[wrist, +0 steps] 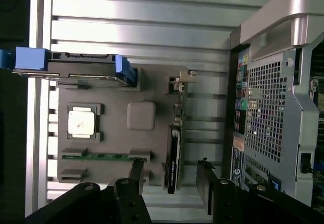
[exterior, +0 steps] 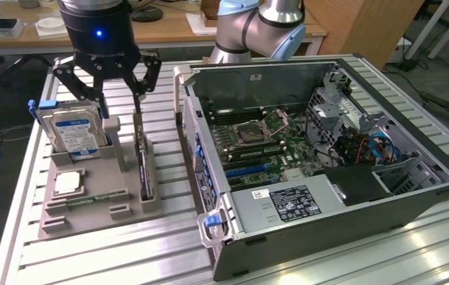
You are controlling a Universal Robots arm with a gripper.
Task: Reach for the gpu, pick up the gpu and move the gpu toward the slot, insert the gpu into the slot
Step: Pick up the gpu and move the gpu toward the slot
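The gpu (exterior: pixel 142 161) is a thin dark card standing on edge in a grey holder tray (exterior: pixel 122 178), its metal bracket end toward the back. My gripper (exterior: pixel 120 104) hangs open just above the card's back end, holding nothing. From the wrist, the gpu (wrist: pixel 174 148) appears edge-on, with one of my fingers (wrist: pixel 135 176) on each side of it and my gripper (wrist: pixel 170 181) centred over it. The blue expansion slots (exterior: pixel 248 169) lie on the motherboard inside the open computer case (exterior: pixel 312 148).
On the tray stand a blue-labelled hard drive (exterior: pixel 74 133), a processor chip (exterior: pixel 68 181) and a green memory stick (exterior: pixel 89 199). The case's rear wall (wrist: pixel 273 107) rises close beside the tray. A slatted aluminium table (exterior: pixel 129 255) carries everything.
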